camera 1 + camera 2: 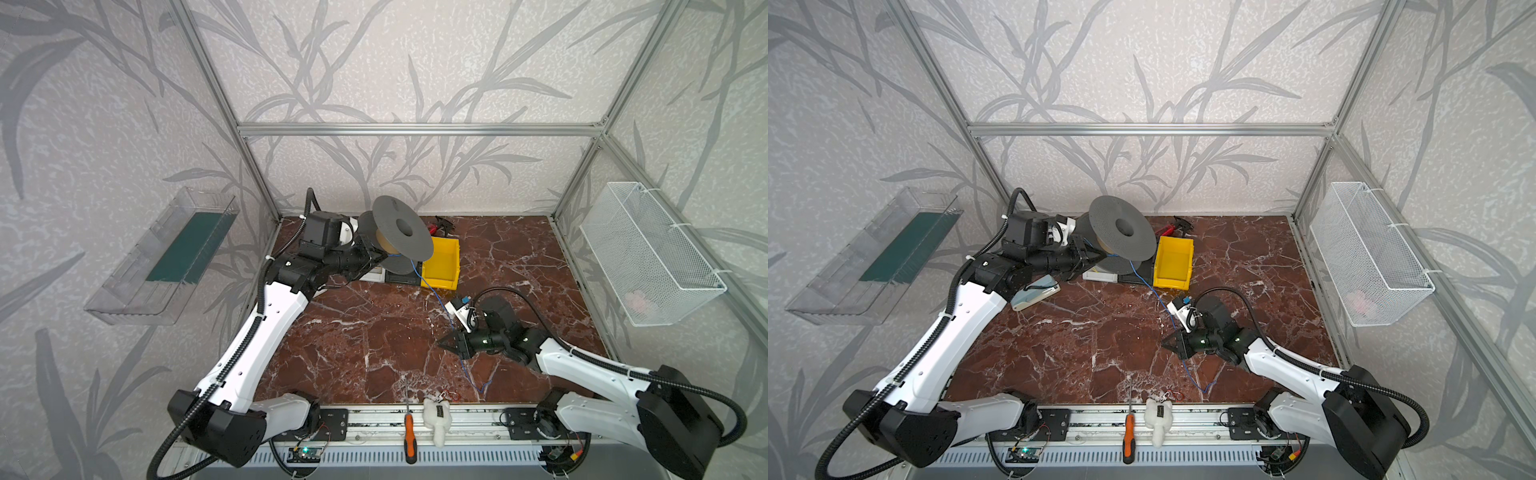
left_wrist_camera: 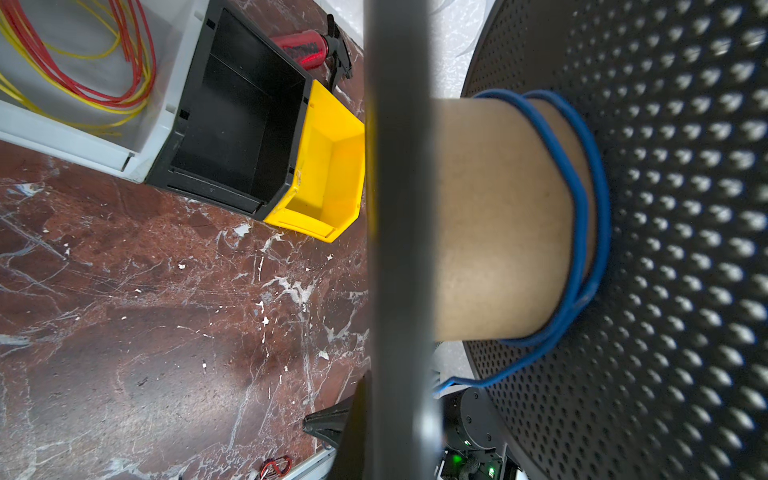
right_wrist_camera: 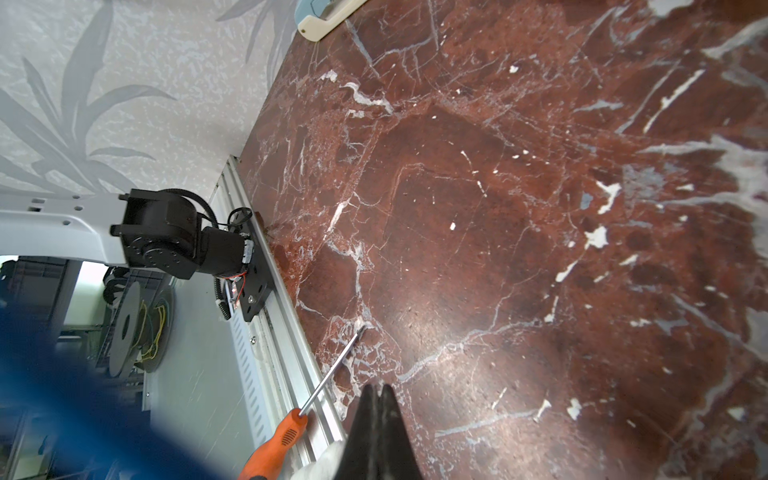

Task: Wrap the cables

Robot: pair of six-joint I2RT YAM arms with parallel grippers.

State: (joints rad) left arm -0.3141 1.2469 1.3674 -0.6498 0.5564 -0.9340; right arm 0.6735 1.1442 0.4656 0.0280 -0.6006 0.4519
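A grey spool (image 1: pixel 401 228) (image 1: pixel 1121 226) with a tan cardboard core (image 2: pixel 498 216) hangs tilted above the bins at the back. My left gripper (image 1: pixel 372 255) is shut on the edge of its rear flange. The bright-blue cable (image 2: pixel 582 208) makes a couple of loose turns round the core. From there it runs down across the table (image 1: pixel 434 293) (image 1: pixel 1152 289), passes my right gripper (image 1: pixel 441 341) (image 3: pixel 377 388), and ends in a small curl near the front edge (image 1: pixel 482 388). The right gripper is shut with nothing visible between its tips. The cable crosses close to that wrist camera as a blue blur (image 3: pixel 62 395).
Below the spool stand a yellow bin (image 1: pixel 442 266), a black bin (image 2: pixel 232 120) and a white bin holding red and yellow wires (image 2: pixel 174 99). An orange screwdriver (image 1: pixel 409 432) and a white plush toy (image 1: pixel 436 417) lie on the front rail. A wire basket (image 1: pixel 648 253) hangs on the right wall.
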